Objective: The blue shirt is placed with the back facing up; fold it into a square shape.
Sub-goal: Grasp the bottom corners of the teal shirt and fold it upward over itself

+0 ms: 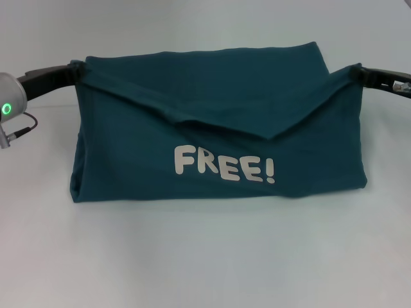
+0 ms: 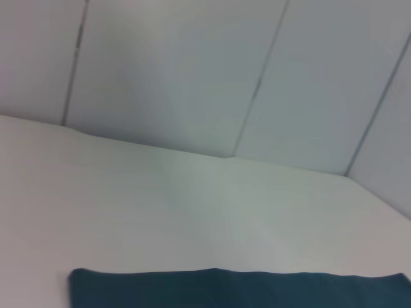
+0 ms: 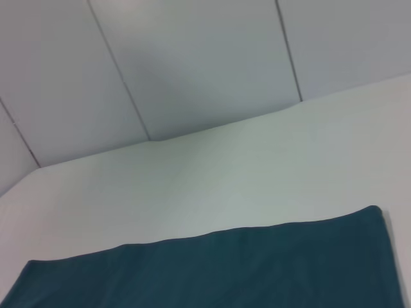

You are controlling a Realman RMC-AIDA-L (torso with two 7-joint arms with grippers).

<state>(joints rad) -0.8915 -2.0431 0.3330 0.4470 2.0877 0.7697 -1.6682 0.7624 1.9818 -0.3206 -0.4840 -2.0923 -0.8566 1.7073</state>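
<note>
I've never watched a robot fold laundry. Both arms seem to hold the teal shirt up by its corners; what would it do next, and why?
Probably carry both corners forward and lay them down together. The left gripper and right gripper each pinch an upper corner of the dark teal-blue cotton T-shirt, whose raised layer sags in a V above the white "FREE!" print, so the fold looks unfinished.

There is one blue shirt (image 1: 218, 122) on one white table (image 1: 205, 256). The shirt carries one white printed word, "FREE!" (image 1: 225, 165), made of four letters and one exclamation mark. Two claws are at the shirt, the left claw (image 1: 76, 70) at one upper corner and the right claw (image 1: 357, 72) at the other. One green light (image 1: 6, 108) glows on the left arm.
</note>
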